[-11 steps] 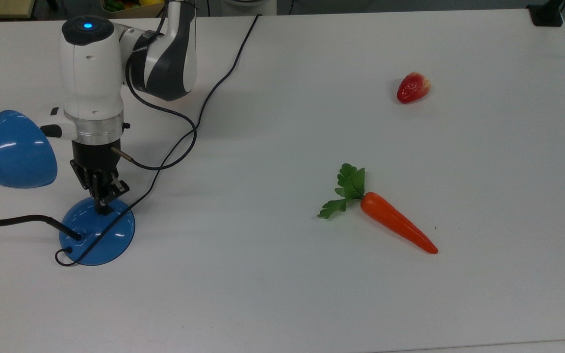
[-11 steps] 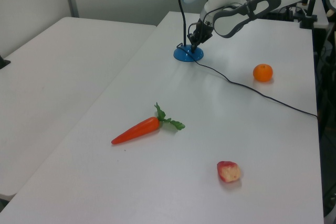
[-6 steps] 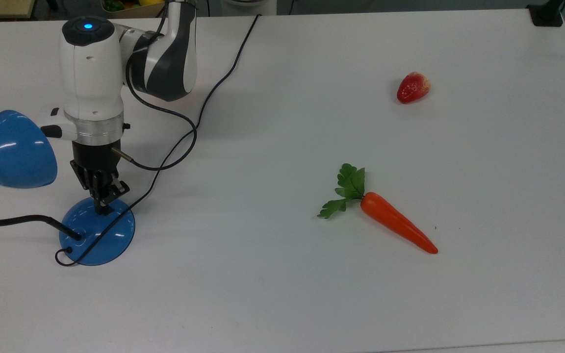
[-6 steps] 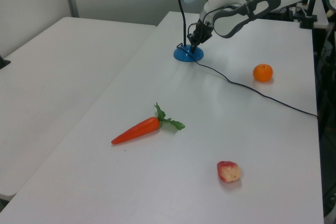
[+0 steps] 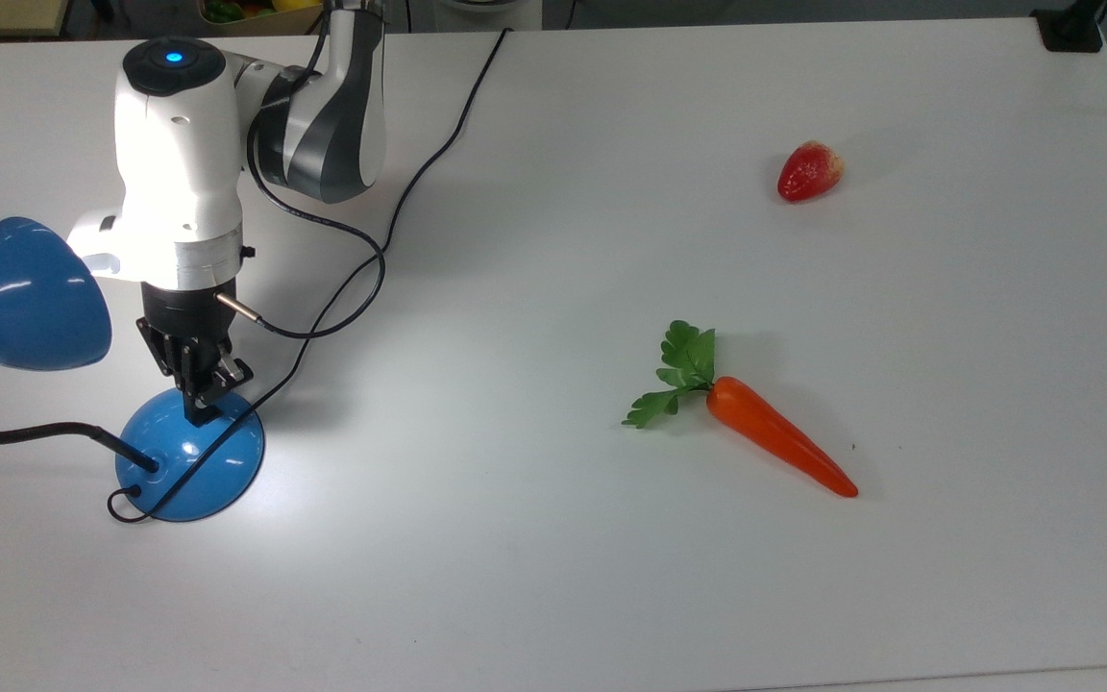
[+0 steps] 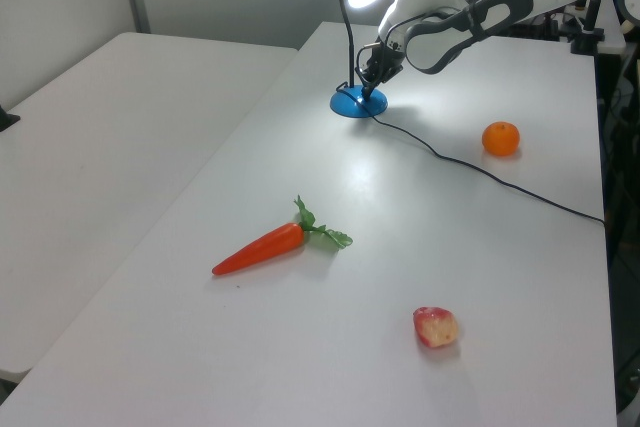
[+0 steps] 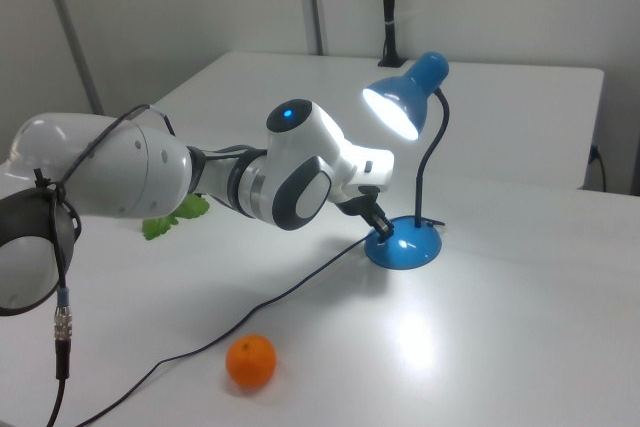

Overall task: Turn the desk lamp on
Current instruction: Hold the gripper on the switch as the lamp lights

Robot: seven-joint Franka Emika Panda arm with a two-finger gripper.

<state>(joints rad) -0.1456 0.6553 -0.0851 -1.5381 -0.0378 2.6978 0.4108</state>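
One glossy blue desk lamp with a bell-shaped shade and black bendy gooseneck (image 5: 186, 459) stands on the white bench (image 5: 611, 577), and the black two-finger tool (image 5: 200, 408) of the white robot arm (image 5: 174, 183) is planted right on top of its round domed base. Those fingers are together. In the right view the tool (image 7: 380, 228) points down at the base's near upper edge, with the shade (image 7: 405, 97) above and just beside it, its mouth glowing white.

And here's the change: half a second ago the shade was dark and the base looked flat and dull; now the lamp (image 6: 355, 37) is lit, a bright pool of light spreads over the bench around the tool, and the arm's white wrist shines where the light hits it. The tool itself sits at the same spot on the base as before.

Trailing away from the tool, a thin black cord (image 5: 390, 221) runs off across the bench. Well apart from the tool lie an orange plastic carrot with green leaves (image 5: 765, 432) and, farther still, a red strawberry-shaped toy (image 5: 808, 171). A small round orange fruit (image 7: 250, 361) sits near the cord. No containers hold any of these.
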